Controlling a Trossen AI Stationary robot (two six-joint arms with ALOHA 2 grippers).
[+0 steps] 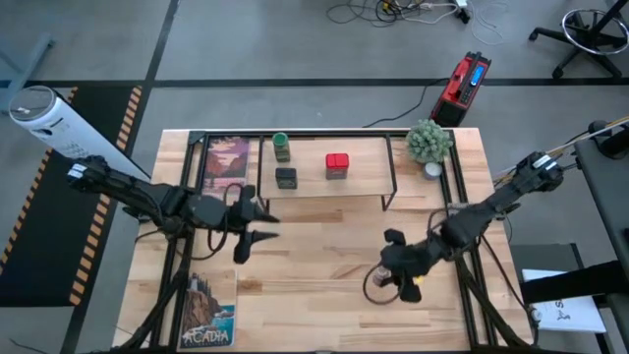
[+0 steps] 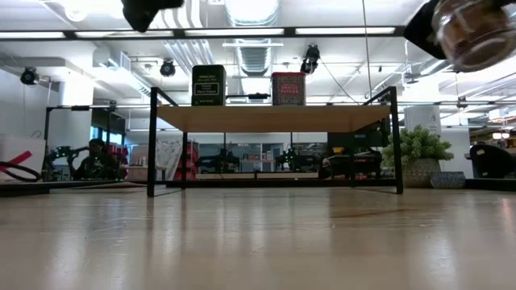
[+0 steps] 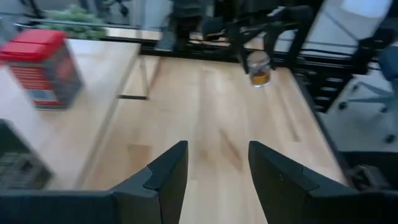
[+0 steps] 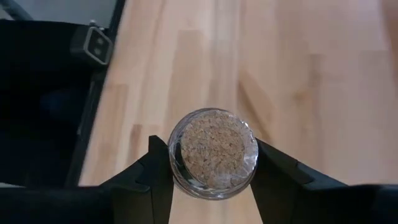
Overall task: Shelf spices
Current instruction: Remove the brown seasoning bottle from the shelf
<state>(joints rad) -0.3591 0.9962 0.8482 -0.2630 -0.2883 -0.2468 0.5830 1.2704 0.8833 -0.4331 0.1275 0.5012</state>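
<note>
The shelf (image 1: 366, 187) stands at the table's far middle, light board on thin black legs. On its board stand the green-capped jar (image 1: 281, 146), the squat dark jar (image 1: 286, 178) and the red square tin (image 1: 337, 165). My right gripper (image 1: 393, 279) hovers over the table's near right part, shut on the tiny round jar (image 4: 212, 152), which has a tan cork top. In the low view that jar (image 2: 474, 32) hangs high above the tabletop. My left gripper (image 1: 251, 232) is open in front of the shelf's left end and holds nothing. My right gripper pinches the tiny jar's glass wall (image 4: 176, 158) between its two fingers, one on each side, just under the cork top (image 4: 214, 148). The fingers come from above, pointing down. The jar is lifted clear of the table and looks somewhat tilted in the low view.
A green potted plant (image 1: 429, 141) stands beside the shelf's right end, with a small white object (image 1: 433, 169) by it. Picture cards lie beside the shelf's left end (image 1: 228, 160) and at the near left corner (image 1: 208, 313). Bare wood (image 1: 324, 256) lies between the two grippers.
</note>
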